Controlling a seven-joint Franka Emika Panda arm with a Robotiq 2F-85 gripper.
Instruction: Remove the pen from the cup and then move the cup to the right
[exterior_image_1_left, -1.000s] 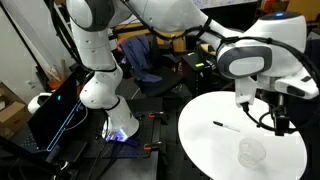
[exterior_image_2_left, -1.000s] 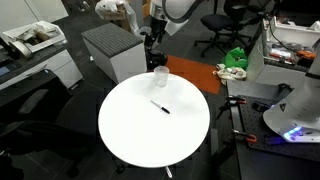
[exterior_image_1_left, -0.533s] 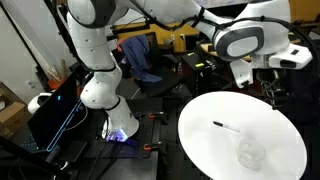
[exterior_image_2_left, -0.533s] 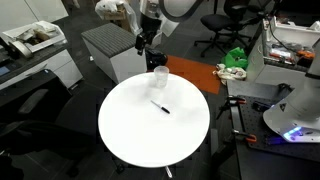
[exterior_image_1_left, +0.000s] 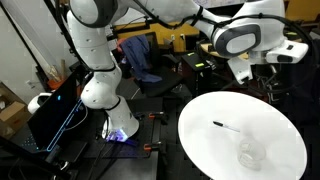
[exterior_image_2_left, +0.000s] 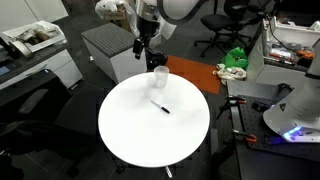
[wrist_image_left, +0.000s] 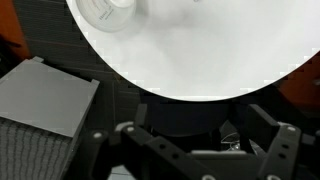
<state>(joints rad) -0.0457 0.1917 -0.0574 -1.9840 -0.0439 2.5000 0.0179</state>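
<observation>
Pen (exterior_image_2_left: 160, 107) flat on table (exterior_image_2_left: 130, 135), cup (exterior_image_2_left: 159, 76) nr rim (upright); tool (wrist_image_left: 190, 140) jaws apart.

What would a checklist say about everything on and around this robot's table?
Surface: round white table, bare apart from the two things below.
Pen: lying flat on the table, out of the cup and apart from it.
Cup: upright near the table edge, nothing seen inside.
Clutter: nothing seen on the table.
Gripper: raised near the table edge by the cup, fingers apart in the wrist view, holding nothing.
Cables: too blurry to tell.
Surroundings: grey cabinet beside the table, office chair behind.
</observation>
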